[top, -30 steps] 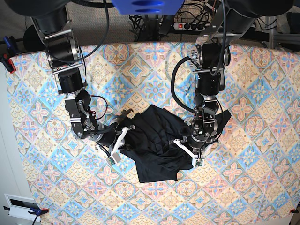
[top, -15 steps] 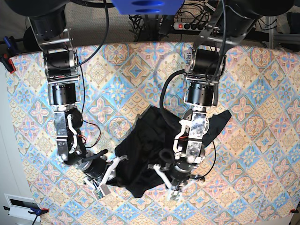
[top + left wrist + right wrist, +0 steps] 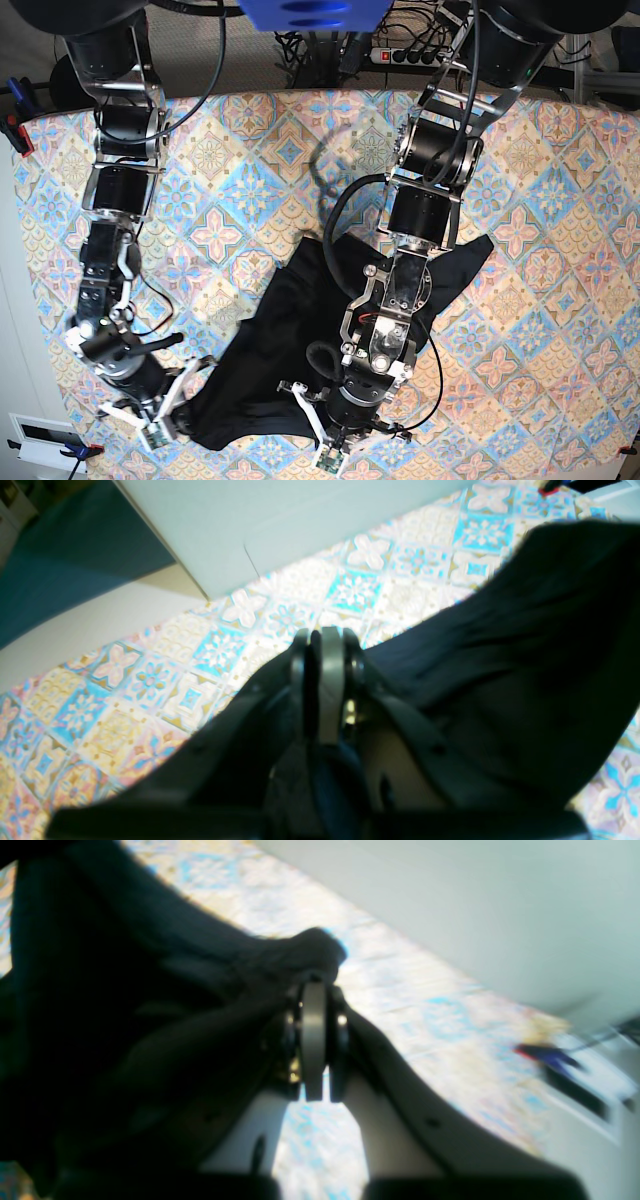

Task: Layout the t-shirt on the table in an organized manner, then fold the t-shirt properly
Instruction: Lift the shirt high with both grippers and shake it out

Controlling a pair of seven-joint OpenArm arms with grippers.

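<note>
T-shirt: the black t-shirt (image 3: 330, 340) is partly lifted off the table (image 3: 560, 250), in the middle and toward 6 o'clock in the base view.
Long way: the cloth stretches from about 2 o'clock down to about 7 o'clock.
Left fingers: the left gripper (image 3: 335, 450) is at 6 o'clock, at the bottom edge of the shirt. Its fingers (image 3: 330, 680) are pressed together, and the black cloth spreads away from them in the left wrist view. I think they pinch the edge, but the tips are hard to see.
Right fingers: the right gripper (image 3: 160, 425) is at 7 o'clock, at the low left corner of the shirt. Its fingers (image 3: 314, 1040) are pressed together with black cloth bunched at the tips.
Which way: the shirt lies up and away from both grippers, toward 12 o'clock.
Next move, my guess: the two grippers are near each other on one edge, so spreading apart sideways would pull that edge flat.
</note>
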